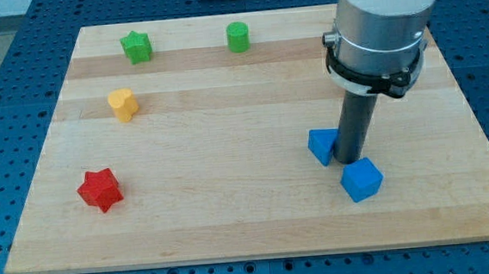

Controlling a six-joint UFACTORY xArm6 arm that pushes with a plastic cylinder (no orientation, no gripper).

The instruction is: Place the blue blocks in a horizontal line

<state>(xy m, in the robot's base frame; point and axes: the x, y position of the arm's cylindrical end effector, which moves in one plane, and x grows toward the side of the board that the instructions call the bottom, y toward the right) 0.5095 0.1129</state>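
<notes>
My tip (348, 158) rests on the wooden board (233, 215) at the view's lower right, wedged between two blue blocks: it touches the right face of one blue block (321, 145), whose shape is partly hidden by the rod, and sits just above-left of a blue cube (361, 180). The two lie on a diagonal, near each other. The arm has no claw; it ends in a plain dark rod, held upright beneath a grey collar and white body. No legible writing shows. Well apart, at the view's left: red star block (100, 189), yellow block (123, 104), green star block (136, 47); green cylinder (237, 36) at the top centre
</notes>
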